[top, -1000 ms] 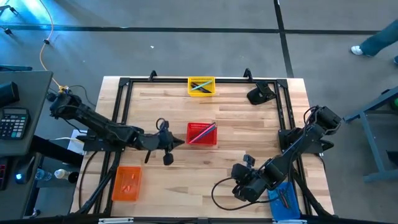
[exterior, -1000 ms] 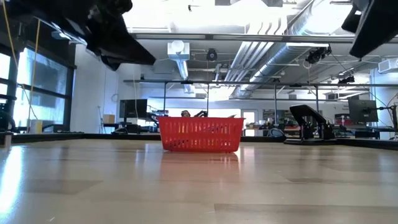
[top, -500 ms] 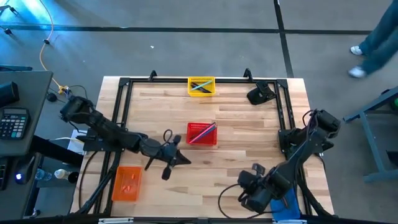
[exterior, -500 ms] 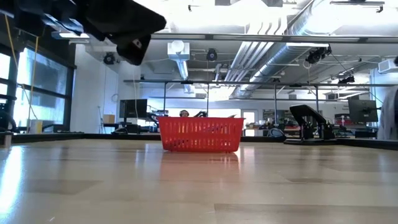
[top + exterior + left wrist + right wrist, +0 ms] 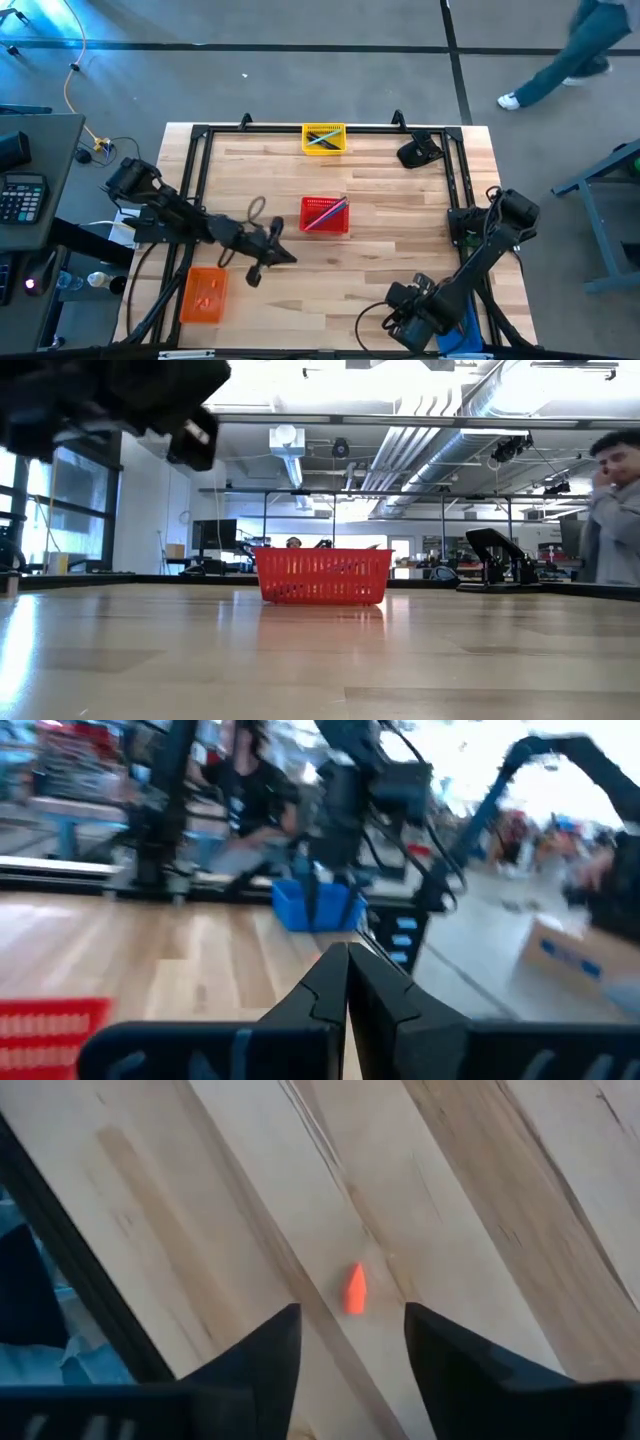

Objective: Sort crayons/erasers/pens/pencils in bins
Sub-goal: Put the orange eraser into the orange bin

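Note:
A tiny orange eraser (image 5: 355,1288) lies on the wood near the table's front right. My right gripper (image 5: 352,1342) hangs over it, open and pointing down, one finger on each side without touching. In the high view that gripper (image 5: 403,322) is beside the blue bin (image 5: 468,336). My left gripper (image 5: 268,252) is shut and empty, pointing level above the table left of the red bin (image 5: 325,214); its shut fingers (image 5: 347,982) face the blue bin (image 5: 318,906). The yellow bin (image 5: 323,138) holds pencils at the far edge. The orange bin (image 5: 204,295) sits near left.
A black metal frame (image 5: 200,140) rims the table, and its rail (image 5: 80,1280) runs close beside my right gripper. A dark stand (image 5: 418,150) sits at the far right corner. A person (image 5: 612,510) stands beyond the table's right; another person's legs (image 5: 560,60) cross the floor.
My right gripper has gone toward the table's near edge and sunk, leaving the low view. My left gripper has tipped up to point level and risen a little, shifting slightly toward the near left. The bins have kept still.

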Controlling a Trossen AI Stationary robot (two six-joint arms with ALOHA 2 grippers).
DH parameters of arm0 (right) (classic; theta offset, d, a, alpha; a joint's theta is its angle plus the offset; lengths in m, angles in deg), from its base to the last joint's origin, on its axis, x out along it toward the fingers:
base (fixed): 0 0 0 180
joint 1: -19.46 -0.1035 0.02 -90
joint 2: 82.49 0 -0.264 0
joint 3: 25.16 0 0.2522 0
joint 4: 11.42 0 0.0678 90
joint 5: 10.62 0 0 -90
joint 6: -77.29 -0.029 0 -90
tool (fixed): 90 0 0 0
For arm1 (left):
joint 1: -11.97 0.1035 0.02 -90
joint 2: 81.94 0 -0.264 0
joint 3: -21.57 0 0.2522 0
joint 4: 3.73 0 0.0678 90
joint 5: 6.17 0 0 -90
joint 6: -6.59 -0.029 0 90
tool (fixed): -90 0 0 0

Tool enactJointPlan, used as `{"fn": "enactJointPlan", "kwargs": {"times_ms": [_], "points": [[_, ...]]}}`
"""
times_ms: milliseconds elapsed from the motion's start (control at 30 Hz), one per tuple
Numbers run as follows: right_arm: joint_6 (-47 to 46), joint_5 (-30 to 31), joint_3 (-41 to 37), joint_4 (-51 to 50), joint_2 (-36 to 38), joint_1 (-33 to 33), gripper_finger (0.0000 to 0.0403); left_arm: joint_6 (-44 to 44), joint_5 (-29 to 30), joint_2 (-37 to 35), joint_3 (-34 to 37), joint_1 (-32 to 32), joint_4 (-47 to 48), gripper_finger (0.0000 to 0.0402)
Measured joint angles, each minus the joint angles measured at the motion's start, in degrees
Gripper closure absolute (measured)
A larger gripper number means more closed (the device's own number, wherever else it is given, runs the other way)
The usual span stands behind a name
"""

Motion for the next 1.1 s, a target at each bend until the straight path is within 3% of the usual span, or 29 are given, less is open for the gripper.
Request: {"fn": "enactJointPlan", "kwargs": {"times_ms": [133, 300, 1100], "points": [[0.02, -0.16, 0.0, 0.33, -1.89, 0.02, 0.0221, 0.86, 5.09, -0.07, 6.0, -0.22, -8.08, 0.0401], [0.22, -1.02, 0.0, 0.52, -4.68, 0.02, 0.0239, 0.9, 8.22, -0.71, 9.34, -0.25, -9.92, 0.0401], [-0.15, -3.03, -0.2, 3.64, -9.4, 0.02, 0.0336, 0.91, 8.33, -0.98, 9.48, -0.25, -8.72, 0.0401]]}}
